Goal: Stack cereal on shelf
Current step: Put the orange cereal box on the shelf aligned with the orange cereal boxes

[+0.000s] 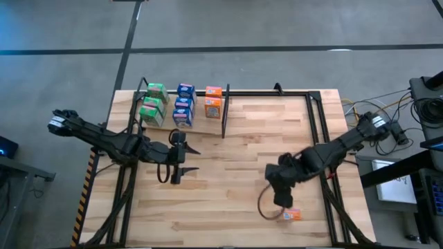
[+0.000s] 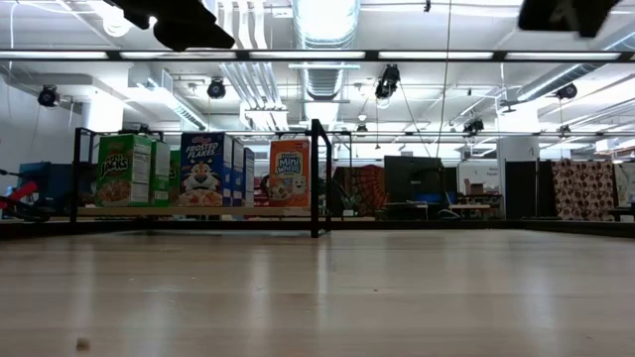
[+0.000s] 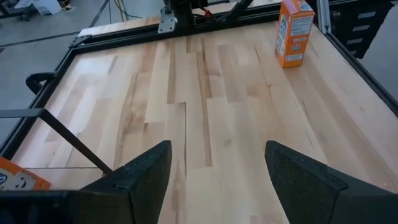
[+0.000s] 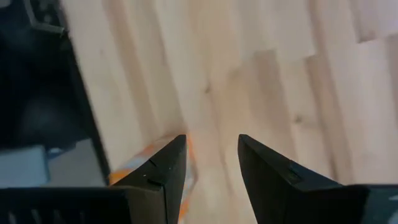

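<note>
On the shelf (image 1: pixel 201 124) at the table's far left stand cereal boxes: green (image 1: pixel 154 104), blue (image 1: pixel 183 104) and orange (image 1: pixel 213 102). They also show in the low view as green (image 2: pixel 124 169), blue (image 2: pixel 203 169) and orange (image 2: pixel 290 171). One orange box (image 1: pixel 292 214) stands alone near the table's near right corner and is upright in the left wrist view (image 3: pixel 293 31). My right gripper (image 1: pixel 284 200) hangs open just above and beside it, pointing steeply down; the box (image 4: pixel 146 165) shows partly behind one finger. My left gripper (image 1: pixel 188 159) waits open over the table's left middle, in front of the shelf.
A black metal frame (image 1: pixel 322 124) edges the wooden table (image 1: pixel 242 159). A dark cable loop (image 1: pixel 266 207) hangs by my right gripper. Cables and gear (image 1: pixel 394 131) lie off the table's right edge. Bare wood lies between the two grippers.
</note>
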Controlling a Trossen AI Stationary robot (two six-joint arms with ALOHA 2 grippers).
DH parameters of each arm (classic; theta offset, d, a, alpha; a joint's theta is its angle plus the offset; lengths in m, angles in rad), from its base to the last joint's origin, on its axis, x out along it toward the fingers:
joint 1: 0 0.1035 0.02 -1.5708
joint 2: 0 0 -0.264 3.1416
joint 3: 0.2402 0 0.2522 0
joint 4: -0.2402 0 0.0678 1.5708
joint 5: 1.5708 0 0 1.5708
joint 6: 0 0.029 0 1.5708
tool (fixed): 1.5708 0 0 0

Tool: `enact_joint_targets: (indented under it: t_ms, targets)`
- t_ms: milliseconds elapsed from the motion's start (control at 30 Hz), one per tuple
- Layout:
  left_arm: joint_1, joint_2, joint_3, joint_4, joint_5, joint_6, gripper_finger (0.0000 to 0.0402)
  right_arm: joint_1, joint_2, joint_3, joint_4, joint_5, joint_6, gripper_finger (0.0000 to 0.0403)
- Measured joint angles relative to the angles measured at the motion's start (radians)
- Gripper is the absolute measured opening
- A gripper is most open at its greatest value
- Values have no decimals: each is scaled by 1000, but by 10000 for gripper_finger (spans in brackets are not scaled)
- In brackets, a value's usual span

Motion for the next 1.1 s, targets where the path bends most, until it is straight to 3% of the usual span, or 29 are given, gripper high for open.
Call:
enact_joint_targets:
  t_ms: [400, 633, 800, 933, 1100]
  targets:
    - [0, 0, 0, 11, -2, -8, 242, 254, 79, 35, -11, 19, 200, 141]
    - [0, 0, 0, 26, -3, -8, 242, 295, 123, 35, -12, 16, 287, 205]
    - [0, 0, 0, 26, -4, -8, 242, 302, 136, 35, -9, -117, 314, 250]
    - [0, 1, 0, 25, -5, -8, 242, 303, 129, 35, -11, -140, 390, 265]
    - [0, 1, 0, 26, -5, -8, 242, 304, 129, 35, -14, -129, 368, 265]
